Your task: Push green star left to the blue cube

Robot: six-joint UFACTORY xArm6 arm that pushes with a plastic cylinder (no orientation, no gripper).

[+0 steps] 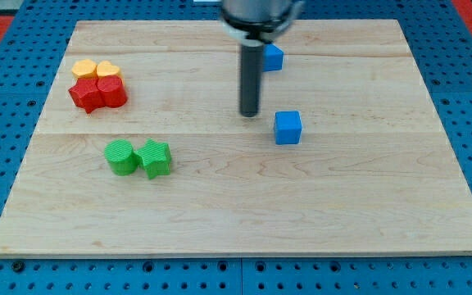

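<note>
The green star (156, 158) lies on the wooden board at the view's lower left, touching a green cylinder (121, 156) on its left. A blue cube (288, 128) sits right of the board's centre. My tip (249, 113) is just left of and slightly above that blue cube, far to the right of the green star. A second blue block (274, 57) sits near the view's top, partly hidden behind the rod.
A cluster at the view's upper left holds a yellow block (83, 68), a yellow heart-like block (108, 69), a red star (86, 95) and a red cylinder (111, 91), all touching. The board (244, 205) rests on a blue pegboard.
</note>
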